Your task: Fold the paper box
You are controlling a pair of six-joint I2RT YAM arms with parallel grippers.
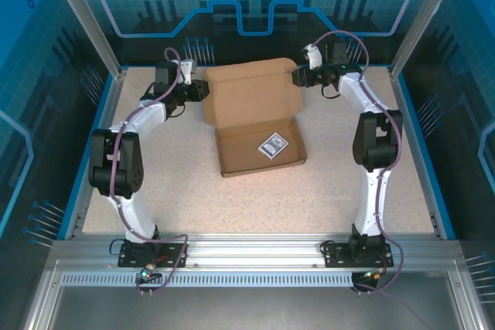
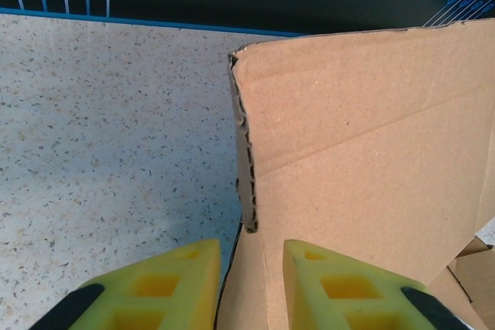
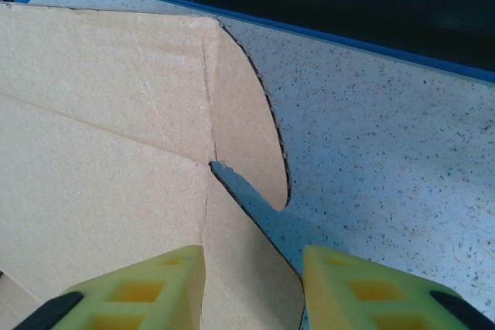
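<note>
The paper box point(image 1: 240, 144) lies in the middle of the table as a shallow brown cardboard tray, its lid point(image 1: 249, 94) laid open toward the back. A small white-edged card point(image 1: 272, 145) rests inside the tray. My left gripper point(image 1: 205, 90) is at the lid's left edge. In the left wrist view its yellow fingers point(image 2: 166, 287) stand a narrow gap apart on either side of the lid's side flap point(image 2: 251, 260), so the left gripper point(image 2: 251, 284) is open. My right gripper point(image 1: 296, 76) is at the lid's right edge; in the right wrist view the gripper point(image 3: 254, 287) is open, wider, over a side flap point(image 3: 247, 268).
Speckled tabletop point(image 1: 348, 191) surrounds the box. A blue rim point(image 1: 421, 152) borders the table, with aluminium posts and blue panels behind. A rounded flap point(image 3: 244, 113) of the lid lies flat beyond the right fingers.
</note>
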